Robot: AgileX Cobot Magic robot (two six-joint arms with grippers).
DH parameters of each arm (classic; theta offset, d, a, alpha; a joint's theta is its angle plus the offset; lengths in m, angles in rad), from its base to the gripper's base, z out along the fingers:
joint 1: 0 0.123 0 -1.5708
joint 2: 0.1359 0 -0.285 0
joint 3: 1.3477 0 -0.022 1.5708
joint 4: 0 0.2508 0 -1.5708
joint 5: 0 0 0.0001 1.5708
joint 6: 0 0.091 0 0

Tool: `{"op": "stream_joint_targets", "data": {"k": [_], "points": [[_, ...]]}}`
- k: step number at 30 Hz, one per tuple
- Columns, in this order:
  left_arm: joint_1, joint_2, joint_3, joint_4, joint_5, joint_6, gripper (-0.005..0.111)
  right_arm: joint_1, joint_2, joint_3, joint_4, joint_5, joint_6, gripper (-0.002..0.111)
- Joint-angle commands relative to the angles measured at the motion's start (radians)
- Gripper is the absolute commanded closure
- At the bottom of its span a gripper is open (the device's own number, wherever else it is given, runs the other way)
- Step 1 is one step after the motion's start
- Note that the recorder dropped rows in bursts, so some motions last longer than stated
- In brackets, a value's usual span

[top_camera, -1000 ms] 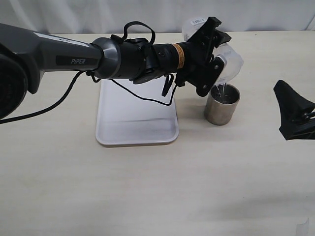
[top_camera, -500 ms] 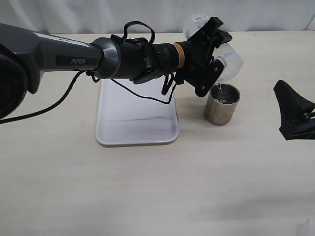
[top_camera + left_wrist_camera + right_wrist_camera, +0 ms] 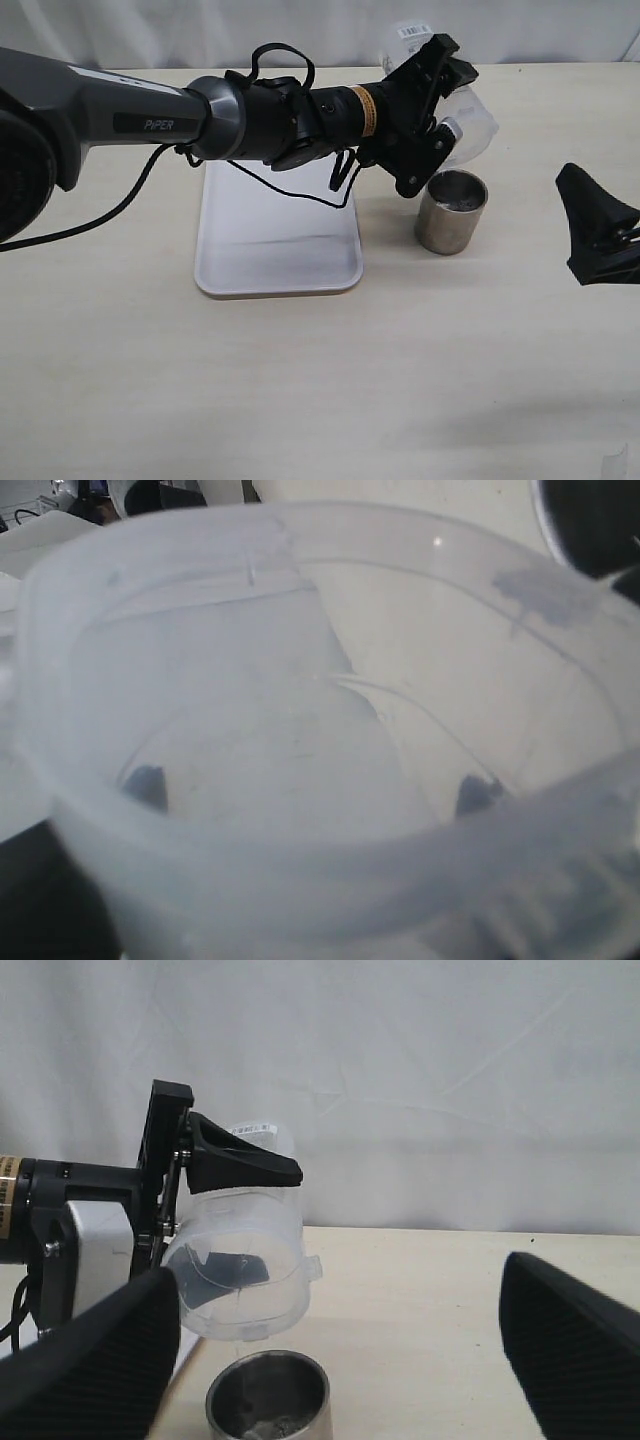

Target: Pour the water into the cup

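Steel cup (image 3: 451,212) stands below left fingers (image 3: 420,166) gripping jug (image 3: 472,120).

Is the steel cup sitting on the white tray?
No, the cup stands on the table, just right of the white tray.

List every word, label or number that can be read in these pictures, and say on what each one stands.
"PiPER": on the grey left arm.
Barcode label on the clear jug: too small to read.
Yellow band around the same arm's wrist: print too small to read.
Steel cup: no text visible.
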Motion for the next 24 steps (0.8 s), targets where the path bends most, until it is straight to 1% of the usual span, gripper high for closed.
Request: {"op": "stream_joint_targets", "data": {"k": [1,4,5,8,14,18,21,24], "points": [[-0.008,-0.01,-0.012,-0.01,-0.018,0.002,0.107,-0.003,0.003,0.002,-0.012,0.008,0.002,0.027],[-0.008,-0.01,-0.012,-0.022,-0.018,0.002,0.107,-0.003,0.003,-0.007,-0.048,0.055,0.013,0.027],[-0.008,-0.01,-0.012,-0.041,-0.018,0.002,0.107,-0.003,0.007,-0.034,-0.092,0.137,0.029,0.027],[-0.008,-0.01,-0.012,-0.046,-0.018,0.002,0.107,-0.003,0.05,-0.075,-0.132,0.216,0.033,0.027],[-0.008,-0.01,-0.012,-0.046,-0.041,0.002,0.107,-0.003,0.217,-0.122,-0.222,0.2,0.033,0.027],[-0.008,-0.01,-0.012,-0.06,-0.041,0.002,0.107,-0.003,0.349,-0.141,-0.241,0.083,0.021,0.026],[-0.008,-0.01,-0.012,-0.104,-0.061,0.002,0.107,-0.003,0.438,-0.162,-0.25,0.028,-0.016,0.021],[-0.008,-0.01,-0.012,-0.142,-0.088,0.002,0.107,-0.003,0.511,-0.196,-0.25,0.023,-0.024,0.016]]}}
